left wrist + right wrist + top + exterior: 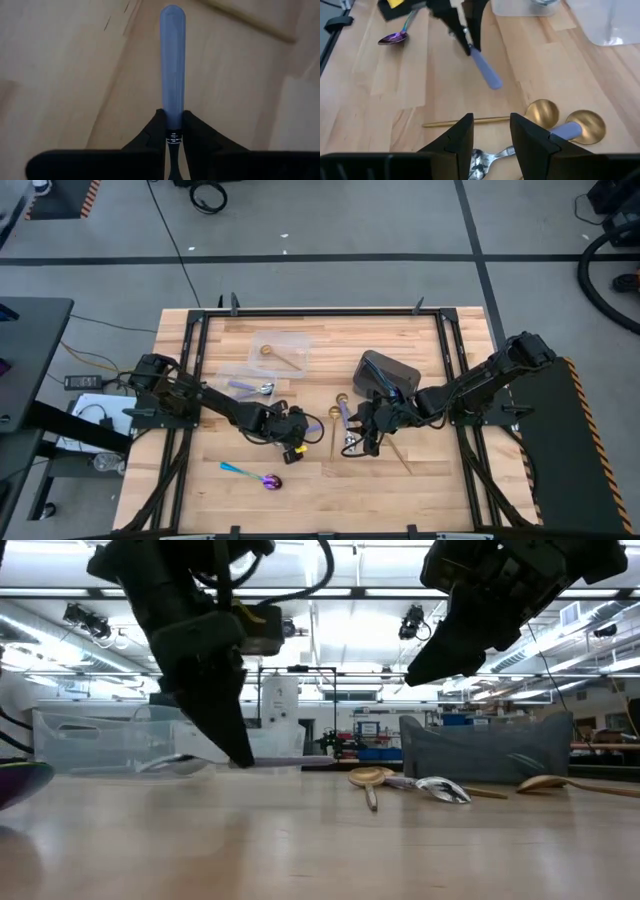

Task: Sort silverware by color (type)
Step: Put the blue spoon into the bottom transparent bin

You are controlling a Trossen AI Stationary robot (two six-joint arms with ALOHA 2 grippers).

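Left gripper (173,132) clamped on blue-handled utensil (172,60), table centre. Right gripper (490,132) apart above mixed spoons (345,425) at 3 o'clock. Iridescent spoon (265,478) loose at 6. Sorting mostly unfinished.

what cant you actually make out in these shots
- Bowl end of the blue-handled piece held by the left gripper: hidden behind the fingers in the left wrist view, too small in the high view.
- Silver piece below the right gripper: cut off by the right wrist view's edge and the fingers.
- Contents of the dark bin: hidden by its wall in the low view.
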